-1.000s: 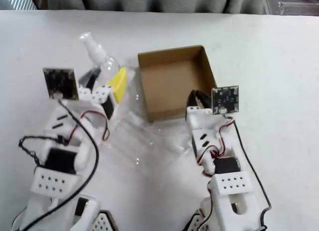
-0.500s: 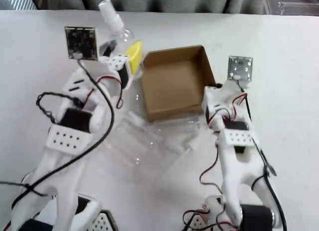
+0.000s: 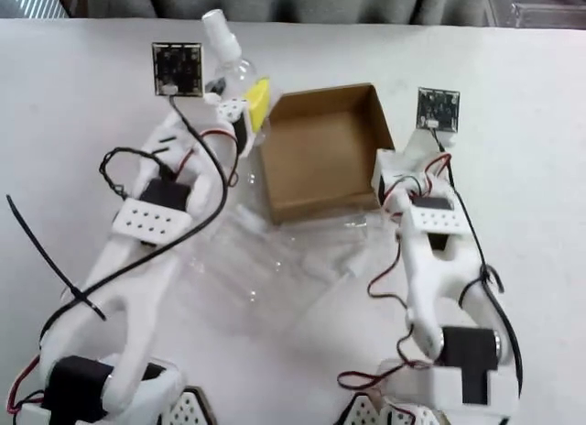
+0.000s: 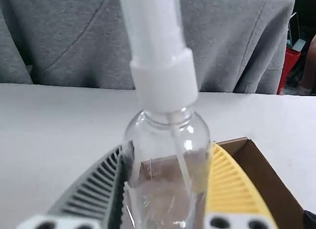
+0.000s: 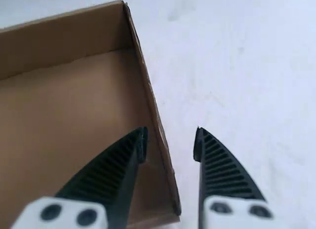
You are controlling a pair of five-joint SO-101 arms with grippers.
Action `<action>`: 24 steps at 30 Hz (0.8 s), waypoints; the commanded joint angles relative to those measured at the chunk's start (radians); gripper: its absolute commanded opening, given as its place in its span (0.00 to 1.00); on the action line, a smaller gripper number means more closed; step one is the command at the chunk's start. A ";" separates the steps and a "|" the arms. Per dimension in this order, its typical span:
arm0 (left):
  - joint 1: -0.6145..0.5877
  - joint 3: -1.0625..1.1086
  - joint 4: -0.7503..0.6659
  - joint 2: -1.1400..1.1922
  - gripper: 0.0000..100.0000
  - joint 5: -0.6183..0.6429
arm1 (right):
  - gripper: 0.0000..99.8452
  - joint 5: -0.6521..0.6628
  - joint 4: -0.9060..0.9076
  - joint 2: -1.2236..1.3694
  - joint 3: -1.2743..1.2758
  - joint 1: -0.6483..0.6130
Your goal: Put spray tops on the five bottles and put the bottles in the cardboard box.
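A clear bottle [image 3: 231,72] with a white spray top [image 3: 218,27] is held above the table, just beyond the far left corner of the cardboard box [image 3: 316,97]. My left gripper [image 3: 238,91] is shut on the bottle's body [image 4: 163,189], which sits between the grey finger and the yellow finger [image 4: 232,184], with the spray top [image 4: 158,66] pointing away. The right arm [image 3: 412,196] is at the box's right side. My right gripper [image 5: 170,135] is open, with its black fingers on either side of the box's right wall [image 5: 148,91]. The inside of the box is bare.
Crumpled clear plastic [image 3: 275,251] lies on the white table in front of the box, between the two arms. A black cable tie [image 3: 37,251] sticks out from the left arm's cable. Grey cloth hangs behind the far table edge [image 4: 74,41].
My left arm has lifted the bottle and carried it towards the box's far left corner. The right arm has stretched forward to the box's right wall.
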 commanded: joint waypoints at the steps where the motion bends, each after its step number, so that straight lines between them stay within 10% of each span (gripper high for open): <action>1: -0.008 -0.068 -0.021 -0.004 0.02 0.012 | 0.13 0.000 0.117 0.101 -0.176 0.012; 13: -0.008 -0.034 -0.028 -0.007 0.02 0.012 | 0.07 0.063 0.647 0.239 -0.450 -0.081; 24: -0.051 -0.038 -0.133 -0.001 0.02 0.012 | 0.18 0.098 0.733 0.237 -0.466 -0.125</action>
